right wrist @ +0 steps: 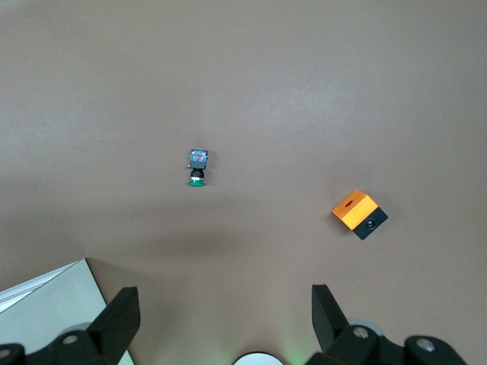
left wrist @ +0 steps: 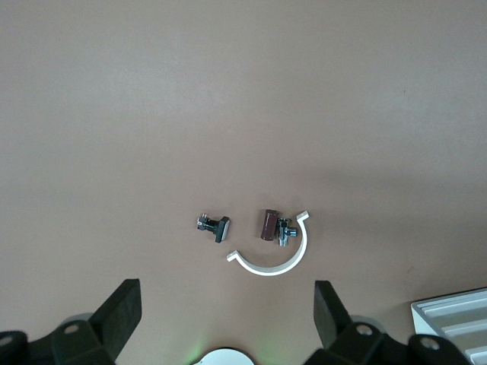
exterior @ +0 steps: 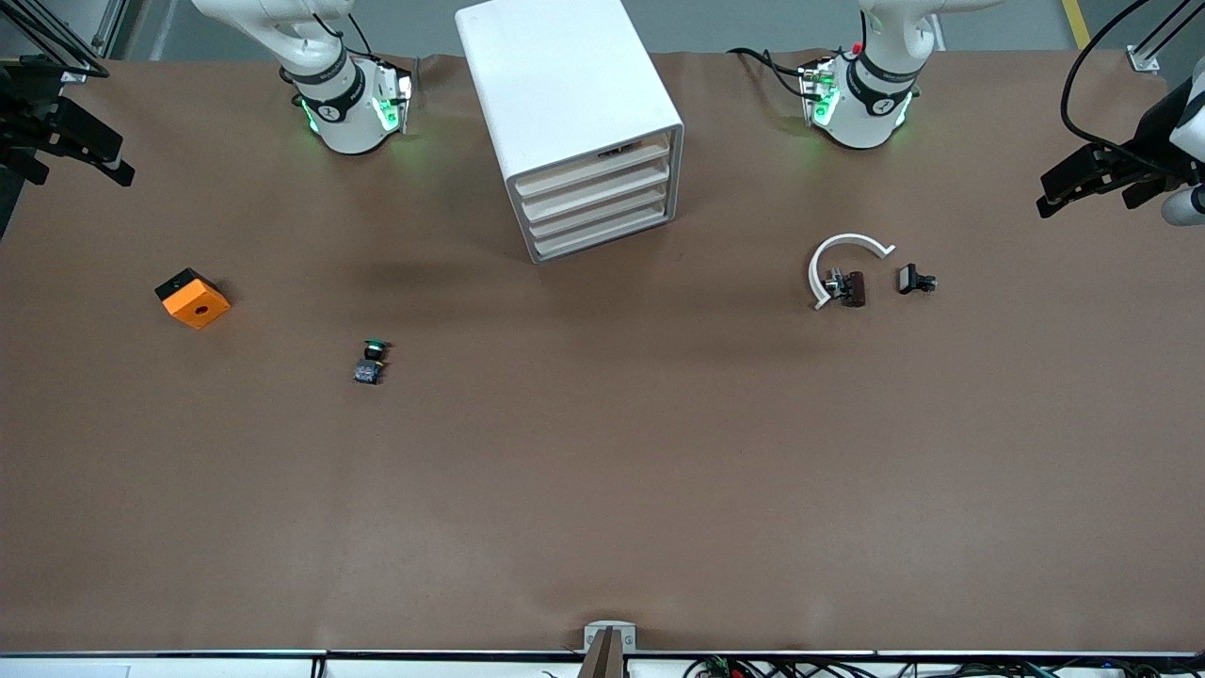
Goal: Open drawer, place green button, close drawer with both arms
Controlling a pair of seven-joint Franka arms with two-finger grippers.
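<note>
Closest to the front camera, the green-capped button (exterior: 372,363) lies on its side on the brown table (exterior: 602,490), toward the right arm's end and well apart from everything else. A little farther back sits an orange cube (exterior: 192,298) with a black face, and at the left arm's end a white arc (exterior: 843,264) curls around a small dark brown part (exterior: 854,289), with a small black part (exterior: 913,280) just beside it. Farther back still stands the white cabinet (exterior: 570,113), its four drawers all shut; the top drawer (exterior: 593,168) looks the likeliest target, though I can't say which is meant. Both arms wait high up, the right gripper (right wrist: 224,323) over the table between cabinet and cube, the left gripper (left wrist: 228,323) above the arc, each with its fingers spread wide and holding nothing. Nothing has begun, I'd judge: the first move calls for one gripper to come down level with a drawer's front lip and draw it out straight.
</note>
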